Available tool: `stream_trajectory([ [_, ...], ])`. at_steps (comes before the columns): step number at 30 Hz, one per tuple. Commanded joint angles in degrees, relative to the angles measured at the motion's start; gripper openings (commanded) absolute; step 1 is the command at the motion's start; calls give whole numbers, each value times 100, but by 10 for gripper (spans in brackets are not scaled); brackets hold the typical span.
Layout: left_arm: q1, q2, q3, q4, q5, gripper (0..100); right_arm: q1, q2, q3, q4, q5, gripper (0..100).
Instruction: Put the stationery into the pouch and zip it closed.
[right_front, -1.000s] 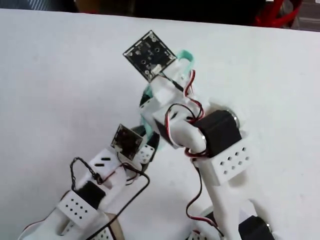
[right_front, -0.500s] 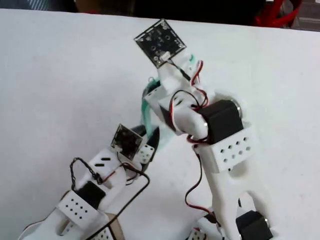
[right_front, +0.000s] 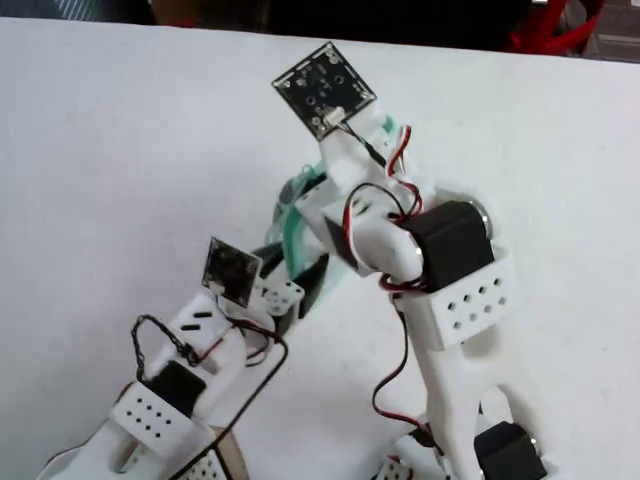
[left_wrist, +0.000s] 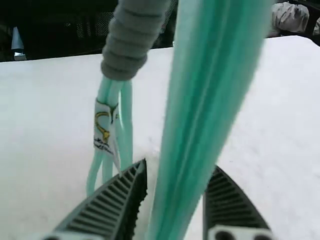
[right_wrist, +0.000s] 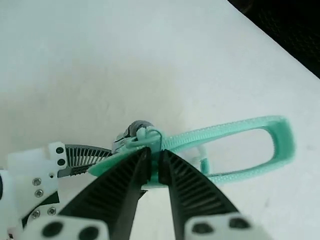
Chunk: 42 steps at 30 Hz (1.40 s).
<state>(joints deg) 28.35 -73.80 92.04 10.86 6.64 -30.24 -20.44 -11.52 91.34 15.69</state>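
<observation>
The mint-green pouch (right_front: 293, 226) is between both arms at mid-table, mostly hidden under them. In the left wrist view my left gripper (left_wrist: 180, 167) is open around a mint edge of the pouch (left_wrist: 210, 75); a grey cuff (left_wrist: 132, 40) and thin mint cords with a label (left_wrist: 107, 125) hang beyond it. My right gripper (right_wrist: 154, 157) is shut on a small mint tab at the pouch's zip, just beside the pouch's loop strap (right_wrist: 270, 140). The left gripper's ribbed finger (right_wrist: 85, 154) sits close on the other side of that tab.
White tabletop (right_front: 120, 150) lies open on the left and far side. The right arm's servo block (right_front: 455, 250) and cables (right_front: 385, 215) crowd the space over the pouch. A dark edge (right_front: 400, 20) marks the table's far end.
The right arm has moved toward the far side of the table, drawing the mint pouch out longer. The left arm's wrist has shifted slightly left and its fingers stand open around the pouch.
</observation>
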Motion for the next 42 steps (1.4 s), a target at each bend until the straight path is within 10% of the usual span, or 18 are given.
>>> stream_trajectory([
  [1, 488, -40, -343, -70, 35, 120, 4, 75, 18, 198, -26, 19],
  [18, 620, -40, -70, -659, 18, 24, 4, 75, -633, 444, -79, 28],
  [25, 655, -13, -62, -633, 18, 24, -347, 145, -1284, 681, -369, 198],
  [42, 664, -40, 53, -624, 18, 24, -22, 945, -1301, 637, -334, 128],
])
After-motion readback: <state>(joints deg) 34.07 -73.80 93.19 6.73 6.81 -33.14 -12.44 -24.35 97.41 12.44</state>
